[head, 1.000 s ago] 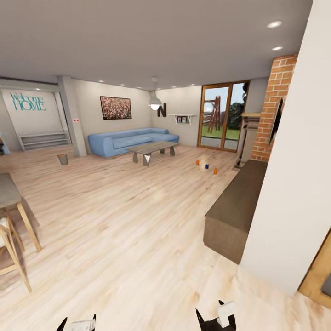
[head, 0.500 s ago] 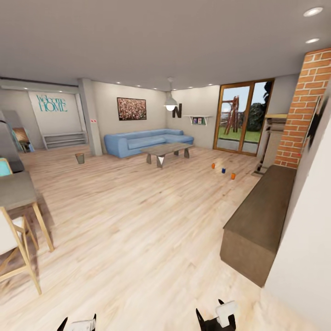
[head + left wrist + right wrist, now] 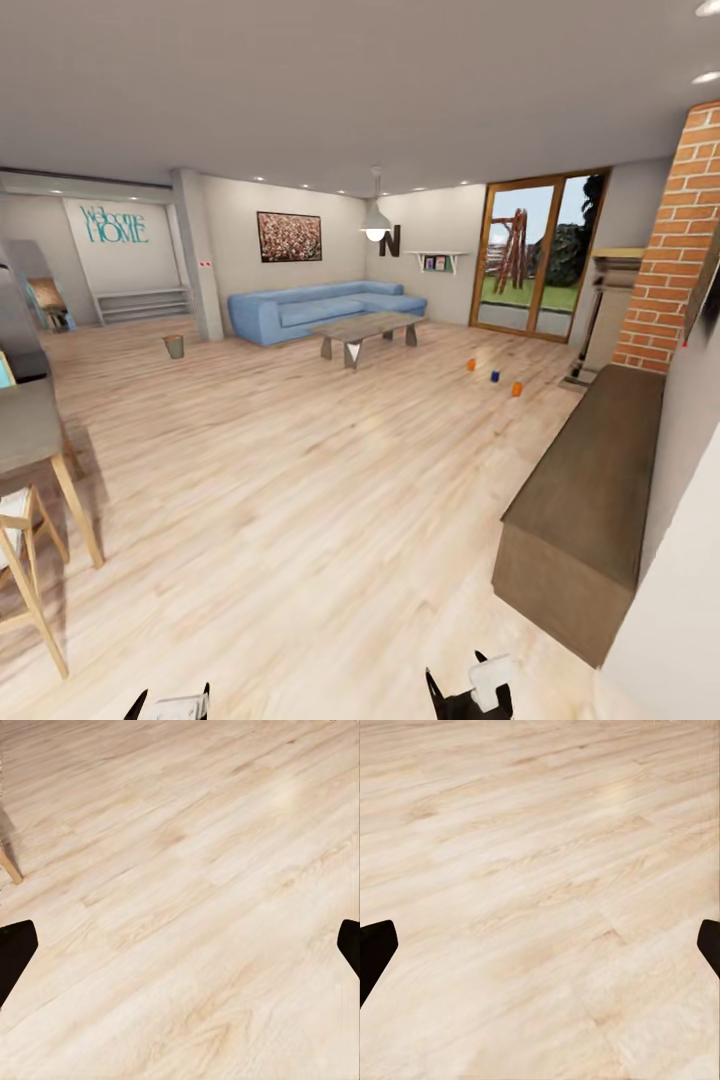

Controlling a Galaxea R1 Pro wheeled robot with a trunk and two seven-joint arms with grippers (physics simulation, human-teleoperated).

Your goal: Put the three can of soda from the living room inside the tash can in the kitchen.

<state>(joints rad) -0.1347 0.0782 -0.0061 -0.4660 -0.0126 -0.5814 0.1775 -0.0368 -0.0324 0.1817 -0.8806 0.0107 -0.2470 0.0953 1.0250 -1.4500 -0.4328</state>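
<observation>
Fingers of both grippers stood spread wide, holding nothing — left gripper (image 3: 180,945) and right gripper (image 3: 540,941) hung over bare light wood floor (image 3: 300,480). Far ahead, right of the grey low coffee table (image 3: 365,328), stood three small soda cans (image 3: 494,376). Approaching well probably meant steering left of the long dark cabinet (image 3: 590,500).

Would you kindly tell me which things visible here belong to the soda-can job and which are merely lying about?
Belonging to the job:
- orange can, blue can and second orange can, standing apart on the floor
- small bin near the pillar
- left gripper and right gripper, both open and empty

Merely about:
- blue sofa
- coffee table
- long low cabinet
- wooden stool
</observation>
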